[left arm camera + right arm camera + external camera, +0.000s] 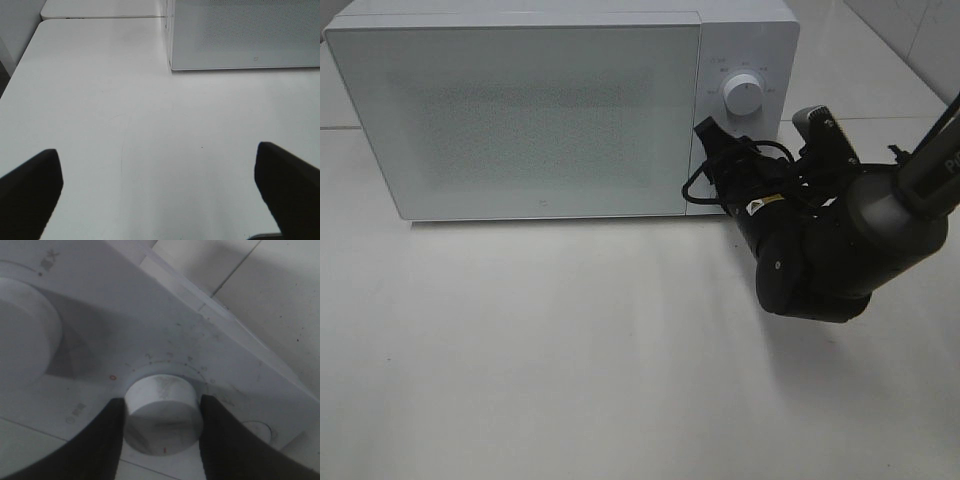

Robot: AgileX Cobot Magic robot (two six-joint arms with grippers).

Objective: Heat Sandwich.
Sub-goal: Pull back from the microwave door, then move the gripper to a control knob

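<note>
— Grippers, how do they stand?
— On the right gripper point(162, 402), the black fingers point(100, 440) press both sides of the lower round white dial point(161, 415) on the boxy white microwave point(750, 40), below the upper white dial point(742, 95). The left gripper point(160, 187) hangs spread wide over the white table point(100, 100), holding nothing.
— And the sandwich?
— Cannot tell; no view shows it, and the microwave's frosted door point(520, 120) is closed.

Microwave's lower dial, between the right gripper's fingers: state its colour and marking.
The dial is white with a small red mark; clearest in the right wrist view.
</note>
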